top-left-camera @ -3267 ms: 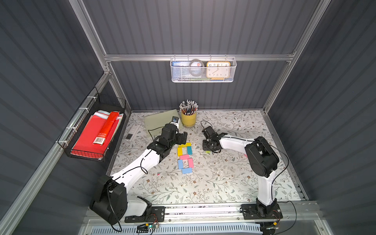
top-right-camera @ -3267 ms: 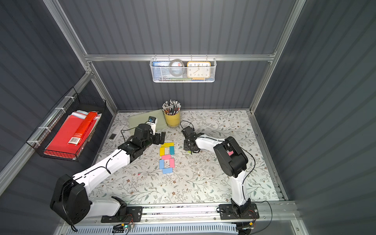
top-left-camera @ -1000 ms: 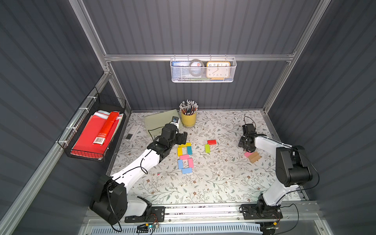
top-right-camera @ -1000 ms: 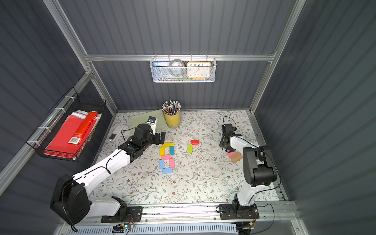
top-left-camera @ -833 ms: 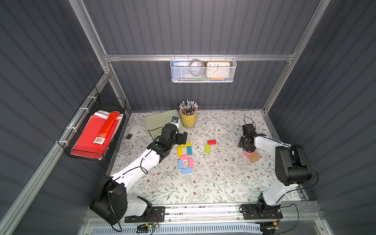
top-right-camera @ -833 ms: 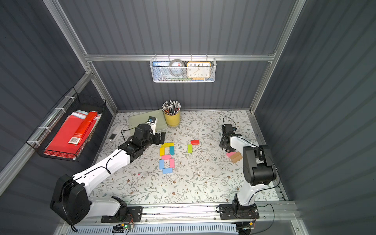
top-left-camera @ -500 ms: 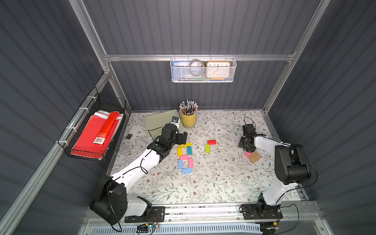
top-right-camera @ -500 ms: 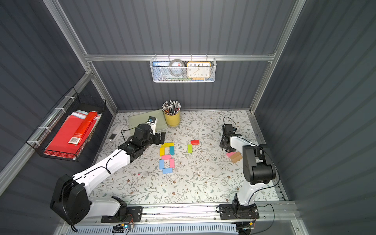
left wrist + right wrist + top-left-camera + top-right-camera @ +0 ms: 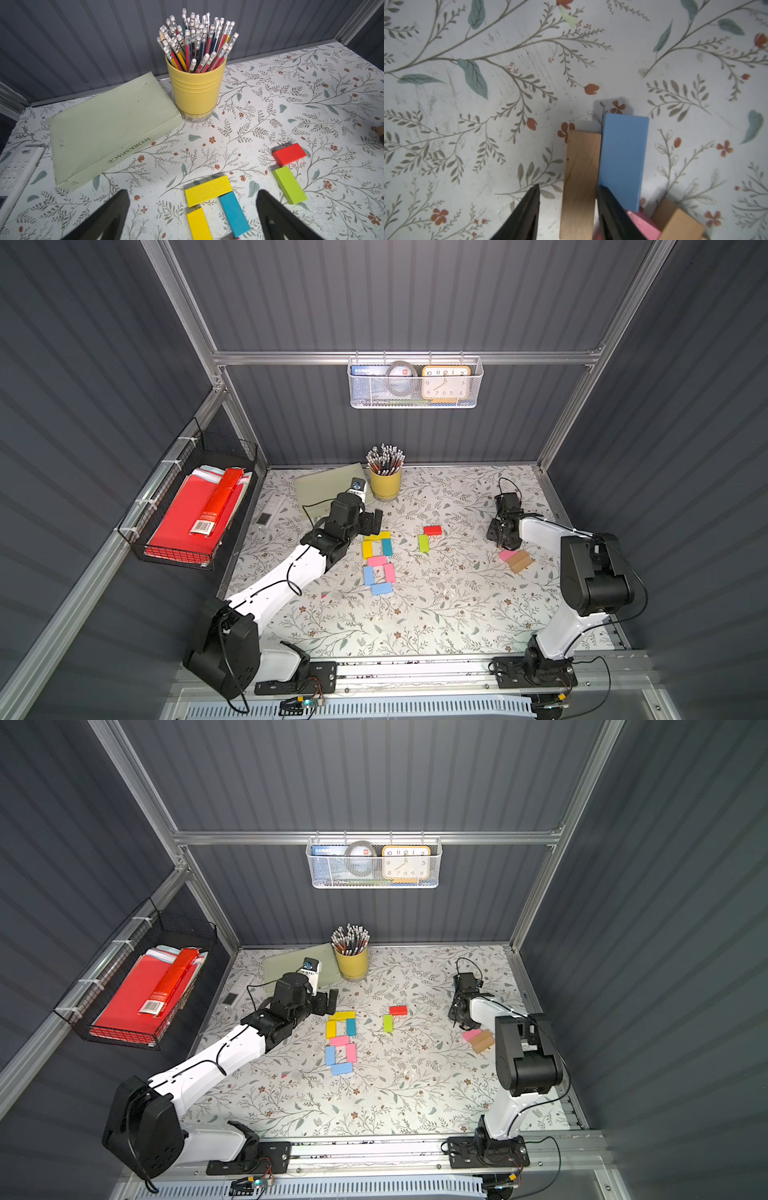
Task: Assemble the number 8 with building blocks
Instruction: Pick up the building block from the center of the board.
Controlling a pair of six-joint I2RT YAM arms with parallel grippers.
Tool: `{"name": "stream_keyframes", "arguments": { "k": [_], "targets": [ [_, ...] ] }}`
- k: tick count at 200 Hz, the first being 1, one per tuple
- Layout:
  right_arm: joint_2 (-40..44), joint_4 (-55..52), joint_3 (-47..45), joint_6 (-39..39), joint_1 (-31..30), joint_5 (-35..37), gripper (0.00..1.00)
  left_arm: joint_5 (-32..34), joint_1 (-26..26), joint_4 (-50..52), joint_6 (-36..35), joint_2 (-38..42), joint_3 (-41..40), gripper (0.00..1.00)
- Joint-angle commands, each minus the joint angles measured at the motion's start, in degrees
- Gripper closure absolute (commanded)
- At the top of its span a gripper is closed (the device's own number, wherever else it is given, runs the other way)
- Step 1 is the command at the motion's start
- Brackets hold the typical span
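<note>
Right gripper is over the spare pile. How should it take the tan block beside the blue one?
Pinch the tan block across its long sides, from straight above. It lies flat and narrow between the right gripper's fingers. The blue block lies against one side, so that finger must enter the seam.

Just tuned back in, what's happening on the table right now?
A seven-block figure 8 lies laid out mid-table. The left arm hovers at its top yellow block, jaws wide open and empty. The right arm is at the spare pile, jaws straddling a tan block beside a light blue block, not yet clamped. A red block and a lime block begin a second figure to the right of the 8.
</note>
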State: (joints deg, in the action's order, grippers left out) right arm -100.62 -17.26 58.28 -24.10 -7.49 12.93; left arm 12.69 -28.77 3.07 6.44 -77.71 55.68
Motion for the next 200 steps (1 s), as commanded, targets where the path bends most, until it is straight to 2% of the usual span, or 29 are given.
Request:
{"name": "stream_keyframes", "arguments": {
  "k": [1, 41, 120, 146, 167, 200],
  "targets": [
    [1.20, -2.50, -0.83, -1.02, 0.19, -1.59, 0.51, -0.52, 0.30, -0.46, 0.44, 0.99, -0.55, 0.01],
    [2.53, -3.05, -0.21, -1.33, 0.17, -2.33, 0.51, -0.50, 0.30, -0.44, 0.33, 0.79, -0.49, 0.01],
    [-0.20, -2.88, -0.54, -1.24, 0.21, -0.31, 0.52, -0.38, 0.30, -0.42, 0.33, 0.81, -0.50, 0.01],
    [-1.36, -2.73, -0.63, -1.13, 0.26, -0.63, 0.55, -0.47, 0.30, -0.39, 0.28, 0.90, -0.57, 0.01],
    [-1.72, -2.01, -0.97, -0.95, 0.27, -0.75, 0.61, -0.49, 0.31, -0.36, 0.31, 0.81, -0.50, 0.01],
    [-2.98, -2.32, -0.23, -0.34, 0.28, -1.09, 0.63, -0.47, 0.30, -0.41, 0.32, 0.91, -0.56, 0.01]
  ]
}}
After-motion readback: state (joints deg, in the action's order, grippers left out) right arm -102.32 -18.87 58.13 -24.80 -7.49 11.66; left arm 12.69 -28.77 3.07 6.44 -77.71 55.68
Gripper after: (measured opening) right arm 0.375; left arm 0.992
